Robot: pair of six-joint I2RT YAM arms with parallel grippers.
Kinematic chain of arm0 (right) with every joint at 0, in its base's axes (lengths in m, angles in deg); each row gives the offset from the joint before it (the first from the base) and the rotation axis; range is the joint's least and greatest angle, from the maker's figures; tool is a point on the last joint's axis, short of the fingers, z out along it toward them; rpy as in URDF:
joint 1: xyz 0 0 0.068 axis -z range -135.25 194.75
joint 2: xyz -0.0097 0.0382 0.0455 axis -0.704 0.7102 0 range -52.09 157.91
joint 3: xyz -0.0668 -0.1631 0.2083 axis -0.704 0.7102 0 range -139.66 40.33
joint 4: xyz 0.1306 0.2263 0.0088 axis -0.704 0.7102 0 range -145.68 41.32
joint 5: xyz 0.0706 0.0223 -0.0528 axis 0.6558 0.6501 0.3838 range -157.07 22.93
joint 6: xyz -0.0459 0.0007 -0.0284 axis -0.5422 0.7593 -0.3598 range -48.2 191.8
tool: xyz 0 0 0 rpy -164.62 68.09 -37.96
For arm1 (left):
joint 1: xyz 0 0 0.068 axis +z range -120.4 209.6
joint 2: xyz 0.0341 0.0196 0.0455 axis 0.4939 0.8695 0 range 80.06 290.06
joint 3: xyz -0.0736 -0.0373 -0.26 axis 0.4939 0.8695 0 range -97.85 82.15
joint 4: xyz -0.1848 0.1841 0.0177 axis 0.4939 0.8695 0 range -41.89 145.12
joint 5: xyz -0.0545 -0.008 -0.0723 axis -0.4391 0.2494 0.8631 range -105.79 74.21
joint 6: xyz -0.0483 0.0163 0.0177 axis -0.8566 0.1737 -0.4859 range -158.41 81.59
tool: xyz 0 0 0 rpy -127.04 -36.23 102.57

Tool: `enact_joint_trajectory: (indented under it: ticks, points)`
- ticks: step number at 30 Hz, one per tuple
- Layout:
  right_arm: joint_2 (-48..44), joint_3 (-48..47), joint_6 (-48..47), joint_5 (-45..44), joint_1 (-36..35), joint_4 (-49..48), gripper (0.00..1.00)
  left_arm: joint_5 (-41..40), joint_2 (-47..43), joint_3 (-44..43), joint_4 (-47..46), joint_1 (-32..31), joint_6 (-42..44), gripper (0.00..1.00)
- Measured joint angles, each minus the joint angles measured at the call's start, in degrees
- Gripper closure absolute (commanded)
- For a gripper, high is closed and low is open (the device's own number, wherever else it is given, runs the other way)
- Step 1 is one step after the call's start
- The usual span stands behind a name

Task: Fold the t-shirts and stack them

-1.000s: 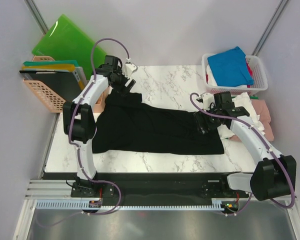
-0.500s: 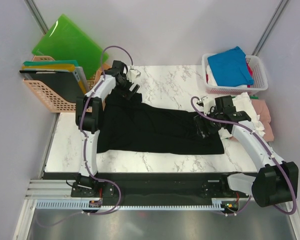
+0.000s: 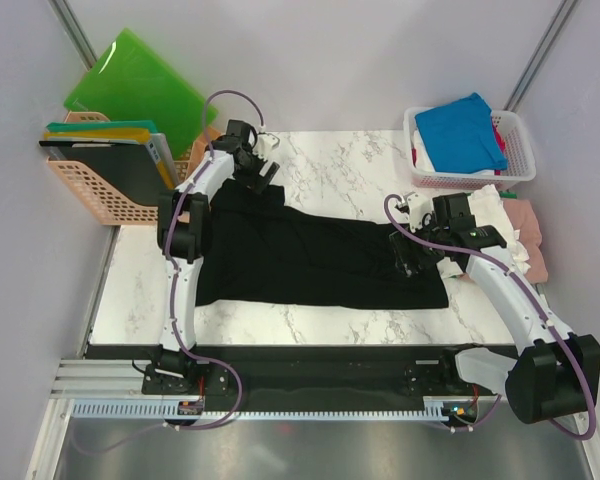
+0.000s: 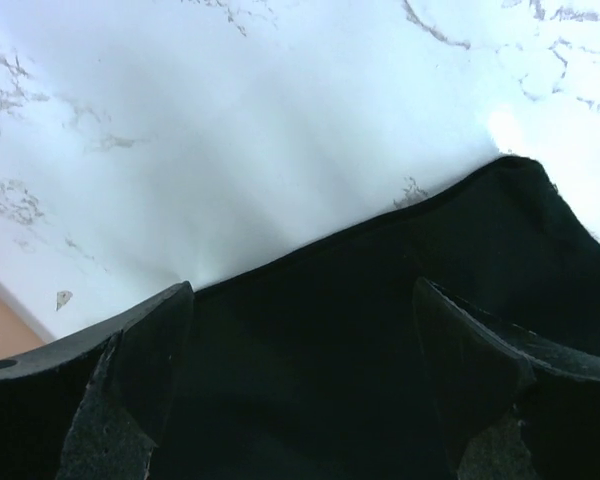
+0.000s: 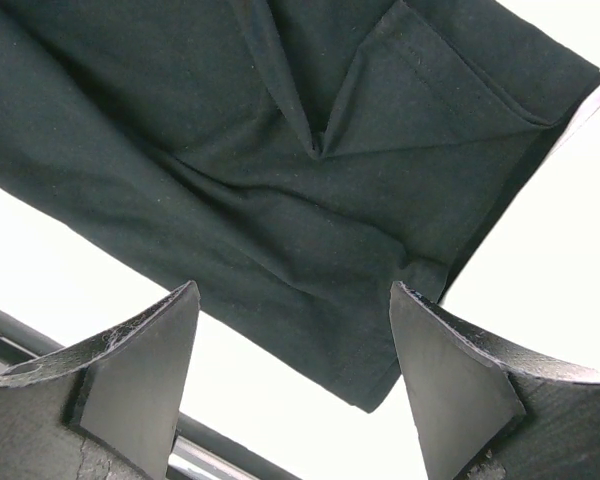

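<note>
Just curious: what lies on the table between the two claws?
The black t-shirt, spread across the marble table from left gripper to right gripper, seen in the top view.

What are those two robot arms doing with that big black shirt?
They are working on a black t-shirt that lies spread flat on the marble table. The left gripper is down, still open, at the shirt's far left corner. The right gripper hangs open over its right end. Neither one is holding the cloth. A blue t-shirt sits in the white basket at the far right.
</note>
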Motion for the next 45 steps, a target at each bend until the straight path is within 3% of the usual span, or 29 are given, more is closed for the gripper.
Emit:
enact_joint_trajectory:
  ticks: [4, 5, 6, 9, 12, 15, 23, 30, 45]
  points:
    - [0.0, 0.0, 0.0, -0.02, 0.0, 0.02, 0.16, 0.31, 0.72, -0.85, -0.26, 0.04, -0.09, 0.08]
    - [-0.02, 0.0, 0.0, -0.02, 0.0, 0.02, 0.16, 0.37, 0.9, -1.01, -0.37, 0.04, -0.17, 0.15]
    - [0.0, 0.0, 0.0, -0.04, 0.0, 0.02, 0.16, 0.5, 1.07, -1.2, -0.48, 0.04, -0.35, 0.31]
    - [-0.02, 0.0, 0.0, -0.09, 0.0, 0.02, 0.16, 0.68, 1.77, -1.92, -1.27, -0.02, -1.27, 0.6]
    - [0.0, 0.0, 0.0, -0.2, 0.0, 0.0, 0.16, 0.24, 2.36, -2.49, -1.95, -0.17, -1.64, 0.75]
    - [0.0, 0.0, 0.0, -0.35, -0.02, -0.02, 0.16, -0.26, 2.56, -2.58, -2.8, -0.33, -1.95, 0.98]
    - [0.17, 0.24, -0.07, -1.09, 0.0, -0.22, 0.15, -1.11, 2.23, -1.55, -4.33, -0.33, -1.95, 0.98]
    - [0.63, 0.31, -0.22, -1.11, -0.02, -0.28, 0.15, -1.27, -1.6, 4.87, -7.08, -0.31, -1.95, 0.98]
    - [0.59, 0.33, -0.68, -0.85, 0.0, -0.28, 0.15, 0.74, -30.58, 34.25, -7.45, -0.98, -1.99, 0.98]
